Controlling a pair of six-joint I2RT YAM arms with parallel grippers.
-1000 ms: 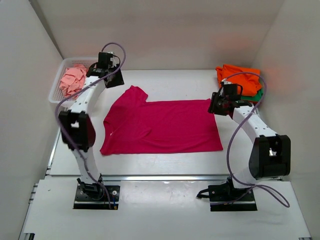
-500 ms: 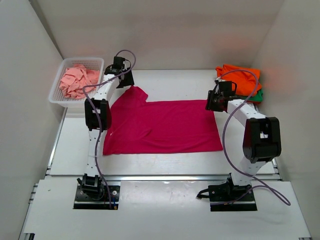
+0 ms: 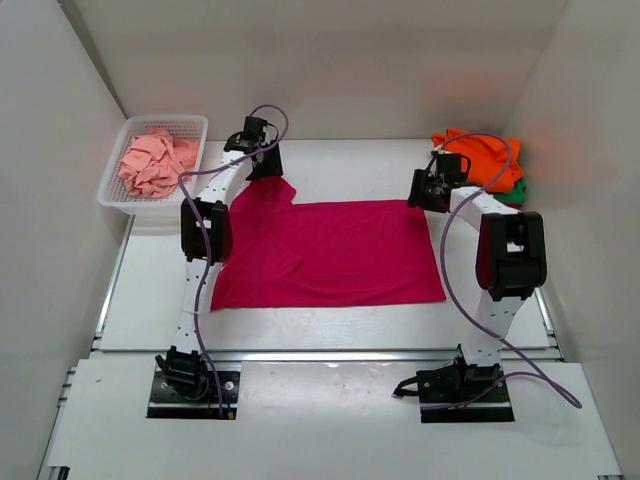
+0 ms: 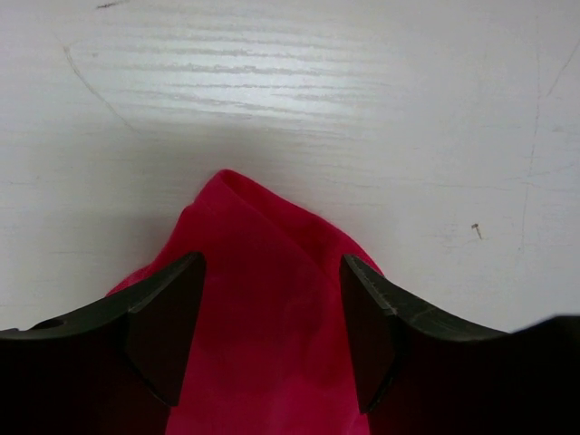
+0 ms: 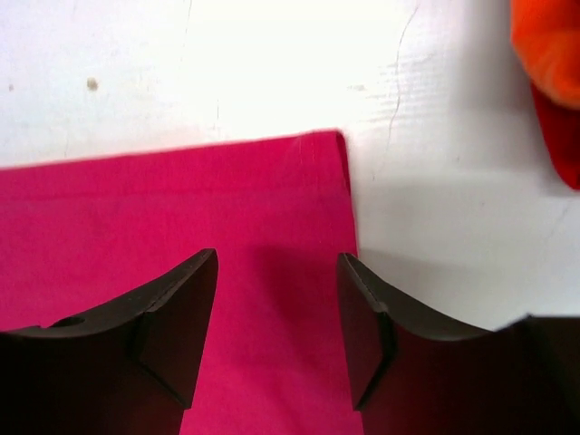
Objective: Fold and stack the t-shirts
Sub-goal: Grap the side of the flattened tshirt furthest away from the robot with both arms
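A magenta-pink t-shirt (image 3: 330, 250) lies spread flat on the table. My left gripper (image 3: 262, 165) is open over its far left sleeve tip (image 4: 263, 272), the cloth lying between the jaws. My right gripper (image 3: 422, 190) is open over its far right corner (image 5: 308, 181). An orange t-shirt (image 3: 480, 158) lies folded at the far right on a green one (image 3: 518, 190); a red edge (image 5: 557, 136) shows under the orange (image 5: 548, 45). A pale salmon-pink t-shirt (image 3: 150, 160) lies crumpled in the basket.
A white mesh basket (image 3: 115, 180) stands at the far left. White walls close in the table on the left, back and right. Both arms reach far out over the table.
Both arms have reached further out. The left gripper moved right from the basket to the shirt's sleeve. The right gripper moved to the shirt's far right corner.
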